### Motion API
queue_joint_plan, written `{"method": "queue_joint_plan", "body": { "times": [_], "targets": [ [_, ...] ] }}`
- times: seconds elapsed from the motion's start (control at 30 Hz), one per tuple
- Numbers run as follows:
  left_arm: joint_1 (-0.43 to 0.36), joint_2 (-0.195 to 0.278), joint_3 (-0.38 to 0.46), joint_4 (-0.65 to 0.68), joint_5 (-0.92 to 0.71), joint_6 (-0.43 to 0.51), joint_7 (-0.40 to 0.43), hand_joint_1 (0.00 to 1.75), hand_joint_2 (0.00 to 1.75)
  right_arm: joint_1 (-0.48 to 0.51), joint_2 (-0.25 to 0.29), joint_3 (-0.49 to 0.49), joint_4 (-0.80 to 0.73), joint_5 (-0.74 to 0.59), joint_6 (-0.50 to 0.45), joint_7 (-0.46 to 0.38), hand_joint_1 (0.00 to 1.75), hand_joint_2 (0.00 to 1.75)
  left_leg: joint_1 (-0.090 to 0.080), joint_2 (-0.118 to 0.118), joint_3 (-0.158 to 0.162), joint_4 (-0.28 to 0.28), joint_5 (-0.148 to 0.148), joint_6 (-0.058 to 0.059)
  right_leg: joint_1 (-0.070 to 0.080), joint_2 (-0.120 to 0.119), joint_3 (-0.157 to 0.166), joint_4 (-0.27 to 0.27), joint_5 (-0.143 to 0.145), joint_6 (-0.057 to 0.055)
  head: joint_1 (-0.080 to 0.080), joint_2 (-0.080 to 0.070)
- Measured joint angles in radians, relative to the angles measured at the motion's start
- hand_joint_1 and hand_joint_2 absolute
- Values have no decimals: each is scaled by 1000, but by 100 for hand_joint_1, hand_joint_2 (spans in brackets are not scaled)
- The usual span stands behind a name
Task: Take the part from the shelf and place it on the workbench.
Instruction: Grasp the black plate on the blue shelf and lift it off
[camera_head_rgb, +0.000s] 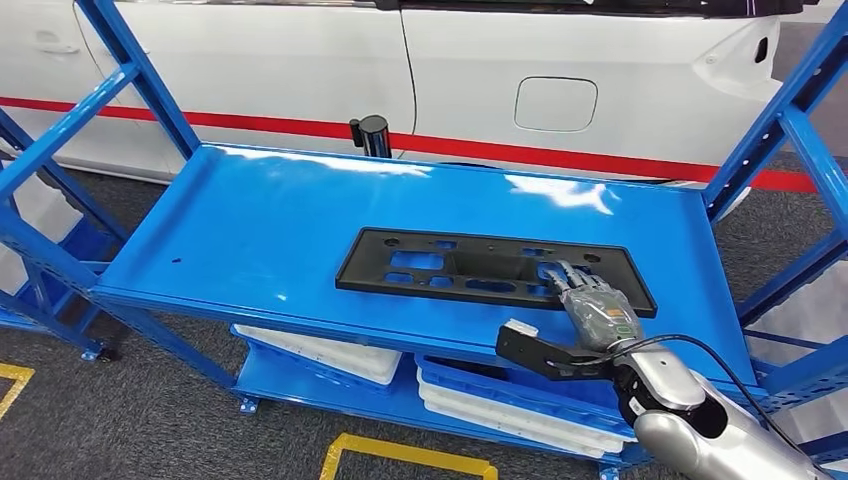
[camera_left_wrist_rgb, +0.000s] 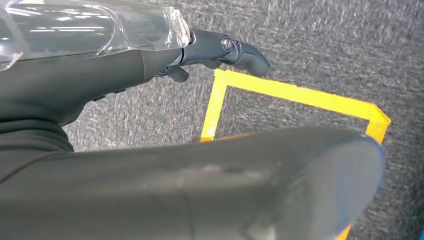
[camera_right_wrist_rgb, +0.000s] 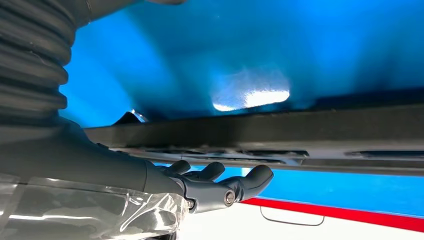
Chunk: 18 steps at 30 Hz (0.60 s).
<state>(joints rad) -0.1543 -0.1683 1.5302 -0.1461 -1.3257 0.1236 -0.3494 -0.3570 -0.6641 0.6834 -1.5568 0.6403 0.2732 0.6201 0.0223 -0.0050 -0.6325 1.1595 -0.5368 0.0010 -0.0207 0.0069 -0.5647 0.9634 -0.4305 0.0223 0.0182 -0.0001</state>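
Observation:
A flat black rectangular part (camera_head_rgb: 450, 265) with several cut-outs lies on the top board of the blue shelf (camera_head_rgb: 270, 220), right of its middle. My right hand (camera_head_rgb: 595, 305) reaches over the shelf's front edge, and its fingers lie stretched across the part's right end. In the right wrist view the part's long dark edge (camera_right_wrist_rgb: 300, 135) runs past the fingers (camera_right_wrist_rgb: 215, 182), with the thumb held away from it. My left hand (camera_left_wrist_rgb: 125, 70) hangs over grey carpet, its fingers apart and holding nothing.
White trays (camera_head_rgb: 330, 350) sit stacked on the lower shelf board. Blue uprights and braces (camera_head_rgb: 770, 130) frame both ends of the shelf. Behind it stand a white car (camera_head_rgb: 500, 80) and a black post (camera_head_rgb: 372, 135). Yellow tape (camera_head_rgb: 400, 455) marks the floor.

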Motion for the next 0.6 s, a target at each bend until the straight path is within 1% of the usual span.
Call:
{"method": "queue_joint_plan", "body": {
  "times": [0.03, 0.07, 0.1, 0.13, 0.17, 0.2, 0.23, 0.27, 0.3, 0.37, 0.4, 0.43, 0.47, 0.5, 0.53, 0.57, 0.6],
  "targets": [
    [1, 0, 0, 0, 0, 0, 0, 0, 0, 0, 0, 5, 0, 2, -4, 0, 0, 175, -2, 0, -31, 65, -23, 1, 3, 0, -1, 0, 0, -2, 0, 0],
    [2, 0, 0, 0, -1, 0, 0, 0, 0, -1, 0, 9, 0, 5, -10, 0, 0, 175, -5, 0, -48, 99, -29, 4, 6, 0, -1, 0, 0, -3, -1, 0],
    [2, 0, 0, 0, -2, 0, 0, 0, 0, -1, 0, 14, 0, 8, -18, 0, 0, 175, -8, 0, -46, 92, -16, 10, 9, 0, -1, 0, 0, -3, -1, 0],
    [2, 0, 0, 0, -3, 0, 0, 0, 0, -1, 0, 18, 0, 11, -28, -1, 0, 175, -12, 0, -24, 43, 13, 17, 12, 0, 0, 0, 0, -4, -1, 0],
    [2, 0, 0, 0, -4, 0, 0, 0, 0, -1, 0, 20, 0, 14, -37, -1, 0, 175, -17, 0, 13, -33, 48, 28, 14, 0, 1, 0, 0, -4, -1, 0],
    [1, 1, 0, 0, -5, 0, 0, 0, 0, -1, 1, 23, 0, 16, -46, -2, 0, 175, -23, 0, 48, -107, 77, 38, 18, 0, 2, 1, 0, -3, -1, 0],
    [0, 2, 0, 0, -6, 0, 0, 0, 0, -2, 1, 26, 1, 19, -53, -2, 0, 175, -28, 0, 72, -163, 96, 47, 20, -1, 2, 1, 0, -1, -1, 0],
    [0, 2, 0, 0, -6, 0, 0, 0, 0, -3, 2, 29, 2, 20, -59, -3, 0, 175, -32, 1, 84, -193, 104, 53, 20, -2, 1, 1, 0, 1, -1, 0],
    [0, 3, 0, 0, -6, 1, 0, 0, 0, -3, 3, 32, 2, 21, -63, -3, 0, 175, -35, 1, 84, -200, 104, 56, 20, -3, 0, -1, 1, 6, -1, 0],
    [0, 4, 0, 0, -7, 1, 0, 0, 0, -3, 3, 37, 3, 24, -68, -4, 0, 175, -32, 0, 86, -210, 114, 62, 19, -5, 1, -3, 1, 16, -1, 0],
    [0, 4, 0, 0, -7, 1, 0, 0, 0, -3, 2, 39, 3, 26, -70, -4, 0, 175, -29, -1, 90, -218, 120, 66, 18, -6, -4, 9, -9, 21, 0, 0],
    [0, 4, 0, 0, -7, 2, 0, 0, 0, -4, 2, 40, 4, 29, -72, -4, 0, 175, -26, -1, 93, -226, 126, 69, 18, -6, -17, 39, -30, 26, 1, 0],
    [0, 4, 0, 0, -7, 2, 1, 0, 0, -5, 2, 41, 4, 33, -76, -4, 0, 175, -24, -1, 96, -230, 130, 70, 16, -6, -41, 94, -61, 30, 3, 0],
    [0, 4, 0, 0, -7, 2, 1, 0, 0, -4, 2, 43, 5, 39, -80, -5, 0, 175, -24, -1, 96, -230, 131, 71, 14, -6, -73, 163, -96, 34, 4, 0],
    [0, 4, 0, 0, -7, 2, 1, 0, 0, -4, 3, 45, 6, 45, -86, -5, 0, 175, -24, -1, 96, -230, 131, 72, 11, -6, -104, 229, -121, 39, 5, 0],
    [1, 4, 0, 0, -7, 2, 1, 0, 0, -3, 4, 47, 7, 52, -92, -5, 0, 175, -24, -1, 96, -230, 130, 72, 9, -6, -126, 273, -132, 42, 5, 0],
    [1, 4, 0, 0, -7, 2, 1, 0, 0, -2, 5, 49, 9, 57, -97, -5, 0, 175, -24, -1, 96, -230, 130, 71, 7, -6, -129, 278, -123, 45, 5, 0]
  ]
}}
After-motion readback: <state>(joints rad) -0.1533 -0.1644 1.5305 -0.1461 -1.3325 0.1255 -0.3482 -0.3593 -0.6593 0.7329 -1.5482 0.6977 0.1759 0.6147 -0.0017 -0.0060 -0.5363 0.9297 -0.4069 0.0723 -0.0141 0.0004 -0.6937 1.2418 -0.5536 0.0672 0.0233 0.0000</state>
